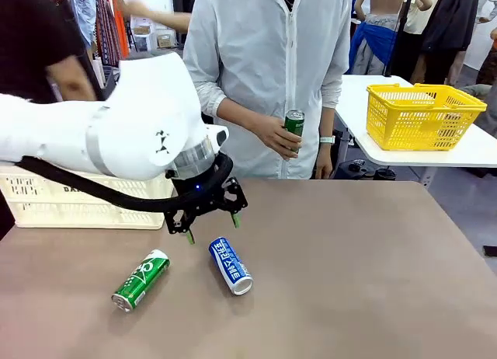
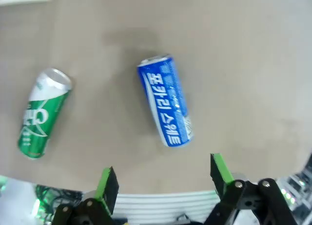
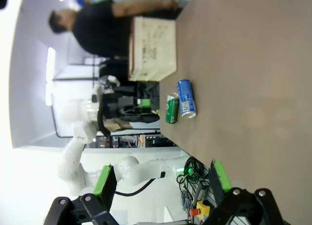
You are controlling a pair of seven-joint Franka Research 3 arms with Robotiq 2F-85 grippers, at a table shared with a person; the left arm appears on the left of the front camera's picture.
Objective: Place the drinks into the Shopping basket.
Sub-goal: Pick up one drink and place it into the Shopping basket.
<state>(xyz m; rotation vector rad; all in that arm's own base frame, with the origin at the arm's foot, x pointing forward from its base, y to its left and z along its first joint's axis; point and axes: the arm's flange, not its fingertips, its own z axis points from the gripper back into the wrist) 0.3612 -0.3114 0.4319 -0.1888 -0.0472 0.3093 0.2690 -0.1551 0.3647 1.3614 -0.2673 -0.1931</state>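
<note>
STEP: pick being prepared | TOOL: left gripper (image 1: 212, 227) being held wide open, empty, above blue can (image 1: 231, 265) | CANS: it and green can (image 1: 140, 279) lying on table (image 1: 349, 281), outside Shopping basket (image 1: 46, 196) | NEXT: descent astride blue can being called for.

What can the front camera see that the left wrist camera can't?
Front camera: a person's hand holding a third can, also green, and a yellow basket behind. Left wrist camera: a look down between the open left claw's green pads. Both: one green can and one blue can lying on the brown table.
</note>
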